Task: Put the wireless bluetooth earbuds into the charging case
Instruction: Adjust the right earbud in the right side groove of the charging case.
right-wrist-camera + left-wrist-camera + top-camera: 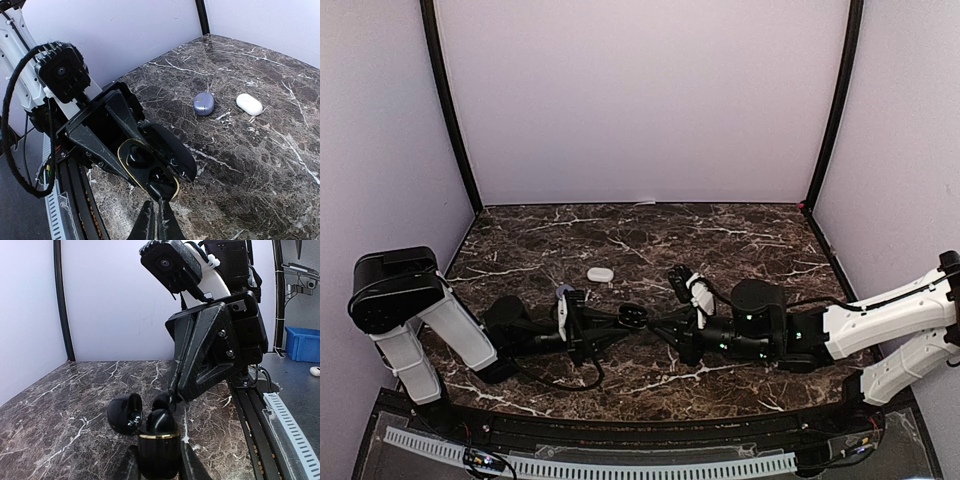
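Near the table's (740,240) front edge, the left gripper (160,465) clamps the open black charging case (142,160). The right gripper's (156,222) fingers meet at its rim. Whether an earbud sits inside is unclear.

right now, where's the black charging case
The black charging case is near the centre of the top view, lid open, held by the left gripper, the right gripper just beside it.

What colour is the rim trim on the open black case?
Gold, around the charging case's open rim; clearest in the right wrist view.
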`<control>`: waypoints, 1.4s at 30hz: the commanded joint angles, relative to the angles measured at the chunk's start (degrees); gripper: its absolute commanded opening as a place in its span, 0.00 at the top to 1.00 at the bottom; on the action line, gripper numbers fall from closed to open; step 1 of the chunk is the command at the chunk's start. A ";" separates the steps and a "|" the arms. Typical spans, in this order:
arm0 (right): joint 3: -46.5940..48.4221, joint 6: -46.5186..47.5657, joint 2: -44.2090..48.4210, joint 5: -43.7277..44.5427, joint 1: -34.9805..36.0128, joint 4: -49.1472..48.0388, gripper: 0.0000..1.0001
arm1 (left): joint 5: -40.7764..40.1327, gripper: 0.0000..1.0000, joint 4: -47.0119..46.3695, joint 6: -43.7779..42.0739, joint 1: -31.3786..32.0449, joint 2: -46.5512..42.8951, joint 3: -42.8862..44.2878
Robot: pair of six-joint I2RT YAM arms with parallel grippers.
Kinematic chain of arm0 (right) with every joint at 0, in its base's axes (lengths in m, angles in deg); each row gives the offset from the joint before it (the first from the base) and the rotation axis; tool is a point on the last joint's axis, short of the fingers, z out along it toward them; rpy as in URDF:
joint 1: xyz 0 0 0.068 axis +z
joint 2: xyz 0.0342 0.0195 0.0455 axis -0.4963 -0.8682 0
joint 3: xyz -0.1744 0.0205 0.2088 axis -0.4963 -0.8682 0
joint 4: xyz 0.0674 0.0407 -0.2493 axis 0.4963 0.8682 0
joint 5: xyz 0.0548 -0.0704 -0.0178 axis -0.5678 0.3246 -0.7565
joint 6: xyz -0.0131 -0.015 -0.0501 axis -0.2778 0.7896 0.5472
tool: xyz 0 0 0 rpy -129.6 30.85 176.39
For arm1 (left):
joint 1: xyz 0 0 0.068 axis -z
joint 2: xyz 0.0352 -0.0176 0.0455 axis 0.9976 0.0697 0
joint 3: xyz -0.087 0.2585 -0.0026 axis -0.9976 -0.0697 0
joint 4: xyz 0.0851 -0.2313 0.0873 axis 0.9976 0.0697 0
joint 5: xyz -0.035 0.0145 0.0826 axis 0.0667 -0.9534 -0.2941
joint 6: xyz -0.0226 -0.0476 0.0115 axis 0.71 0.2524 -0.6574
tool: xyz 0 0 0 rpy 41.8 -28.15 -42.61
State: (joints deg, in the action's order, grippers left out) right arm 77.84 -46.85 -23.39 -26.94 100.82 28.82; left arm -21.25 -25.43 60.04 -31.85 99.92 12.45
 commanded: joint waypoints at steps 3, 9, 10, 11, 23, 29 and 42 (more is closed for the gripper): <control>1.98 0.53 -1.10 -1.22 -0.58 -2.27 0.96 | 1.97 1.00 -13.20 -0.77 -0.25 -0.52 0.17; 2.65 0.75 -2.14 -2.82 -0.64 -2.11 0.96 | 2.12 1.00 -13.20 -0.94 -0.19 -0.43 0.26; 2.71 0.84 -2.27 -3.06 -0.60 -2.06 0.96 | 2.17 1.00 -13.19 -0.88 -0.19 -0.47 0.33; 2.81 0.89 -2.44 -3.40 -0.60 -2.06 0.96 | 2.25 1.00 -13.20 -0.86 -0.23 -0.41 0.35; 2.02 1.39 -0.24 -3.20 -1.17 -2.03 0.90 | 2.21 1.00 -13.20 -0.44 -0.20 -0.06 0.70; -0.93 0.07 2.93 -2.26 -3.07 -2.37 0.89 | 2.47 1.00 -13.20 -0.24 -0.26 0.27 0.61; -2.03 -3.40 2.89 5.59 -4.19 -0.60 0.72 | 5.63 1.00 -13.20 0.46 -0.19 0.14 1.22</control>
State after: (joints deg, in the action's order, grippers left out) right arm 76.55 -48.18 -20.68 -28.34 97.24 28.25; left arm -17.92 -25.52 59.84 -31.89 100.01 12.54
